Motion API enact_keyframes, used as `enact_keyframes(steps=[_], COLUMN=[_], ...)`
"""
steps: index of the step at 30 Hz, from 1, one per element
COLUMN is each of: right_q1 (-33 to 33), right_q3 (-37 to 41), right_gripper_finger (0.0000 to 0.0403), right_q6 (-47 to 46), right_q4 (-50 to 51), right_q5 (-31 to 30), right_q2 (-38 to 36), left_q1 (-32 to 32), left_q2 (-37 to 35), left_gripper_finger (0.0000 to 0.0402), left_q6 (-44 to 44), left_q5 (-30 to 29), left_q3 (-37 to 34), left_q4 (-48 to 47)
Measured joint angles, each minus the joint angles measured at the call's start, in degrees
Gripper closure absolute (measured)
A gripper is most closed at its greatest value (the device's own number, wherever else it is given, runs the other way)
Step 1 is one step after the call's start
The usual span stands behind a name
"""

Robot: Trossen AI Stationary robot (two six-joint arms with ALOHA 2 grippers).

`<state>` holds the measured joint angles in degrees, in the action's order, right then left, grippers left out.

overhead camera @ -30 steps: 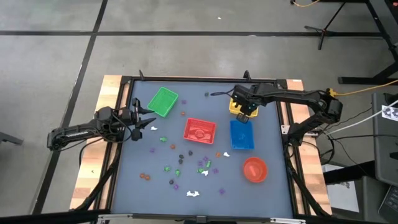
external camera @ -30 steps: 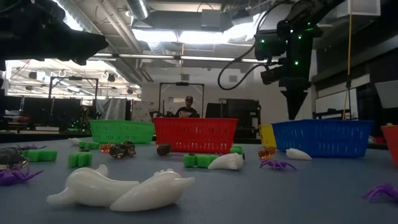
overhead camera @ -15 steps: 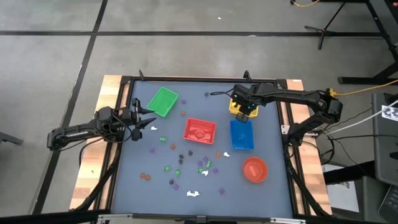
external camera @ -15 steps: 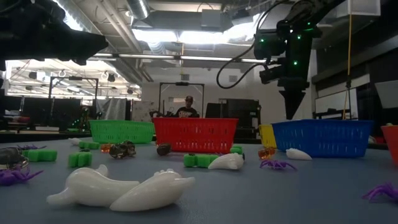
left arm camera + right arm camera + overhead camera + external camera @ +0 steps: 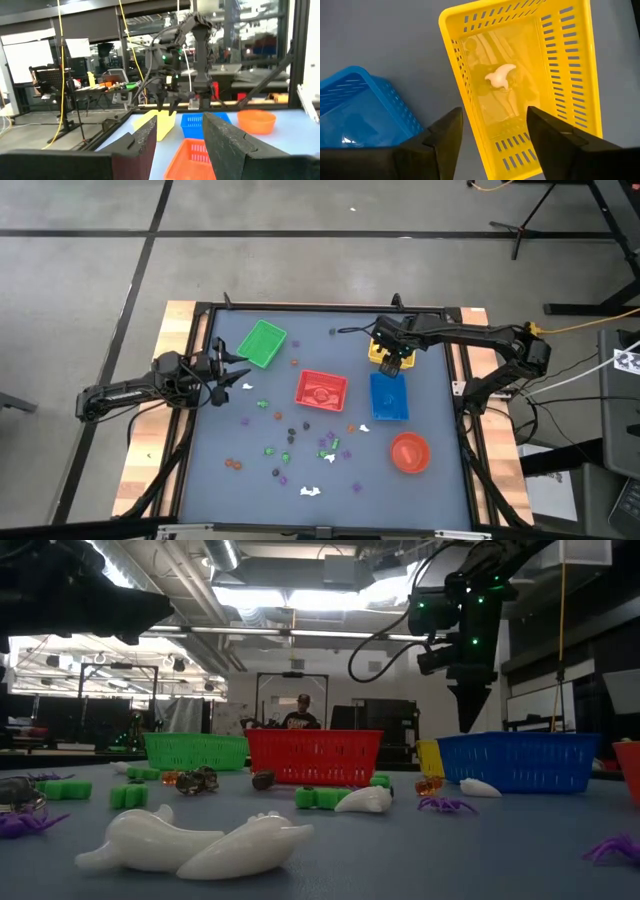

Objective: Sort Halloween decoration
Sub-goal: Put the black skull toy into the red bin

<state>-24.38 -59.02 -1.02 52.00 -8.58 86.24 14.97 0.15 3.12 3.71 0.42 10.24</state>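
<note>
Since a second ago the right gripper (image 5: 393,366) has barely shifted over the yellow basket (image 5: 520,70), but its fingers (image 5: 445,137) now stand wide apart with nothing between them, and a white trinket (image 5: 501,76) lies loose on the basket floor below the gap. That gripper hangs above the basket without touching its rim, at the far right of the tabletop (image 5: 240,442); the blue basket (image 5: 388,396) sits just nearer, beside it. In the low view the same gripper points straight down above the yellow and blue baskets.

The left gripper (image 5: 232,376) has not moved in that second. It hovers over the left edge of the tabletop, near the green basket (image 5: 262,342), its fingers (image 5: 142,142) partly apart and holding nothing; a small white piece (image 5: 247,387) lies on the surface just beside it.

The red basket (image 5: 321,390) sits mid-table and the round red bowl (image 5: 409,452) at the near right. The rest of the Halloween decoration (image 5: 285,442) is still scattered across the near half of the tabletop: green, purple, orange, black and white bits, well apart from both grippers. In the low view two white ghost-like pieces (image 5: 195,842) lie touching at the very front, with green blocks (image 5: 128,796) and purple spiders (image 5: 446,805) behind them. A person (image 5: 302,716) shows far behind the red basket
</note>
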Motion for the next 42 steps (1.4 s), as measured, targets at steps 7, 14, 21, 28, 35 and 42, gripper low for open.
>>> enact_keyframes(steps=[7, 14, 21, 28, 35, 42], right_q1=[0.0, 0.0, 0.0, 0.0, 0.0, 0.0], right_q3=[0.0, 0.0, 0.0, 0.0, 0.0, 0.0], right_gripper_finger=[0.0178, 0.0178, 0.0178, 0.0178, 0.0178, 0.0178], right_q6=[0.0, 0.0, 0.0, 1.3, 2.9, 4.3], right_q4=[0.0, 0.0, 0.0, 0.5, 0.5, 0.5], right_q5=[0.0, 0.0, 0.1, 0.2, 0.2, 0.2], right_q2=[0.0, 0.0, 0.0, -0.2, -3.9, -8.8], left_q1=[0.0, 0.0, 0.0, 0.0, 1.3, 4.4], left_q2=[0.5, 6.9, 20.7, 38.3, 55.6, 68.4], left_gripper_finger=[0.0258, 0.0258, 0.0258, 0.0258, 0.0258, 0.0258], left_q6=[-6.8, -13.9, -17.5, -17.6, -17.8, -17.8], left_q5=[-5.1, -6.3, -9.7, -10.5, -11.3, -8.5], left_q3=[0.0, 2.9, 11.4, 22.9, 35.6, 46.3], left_q4=[5.7, 7.4, 7.4, 7.1, 4.6, 2.6])
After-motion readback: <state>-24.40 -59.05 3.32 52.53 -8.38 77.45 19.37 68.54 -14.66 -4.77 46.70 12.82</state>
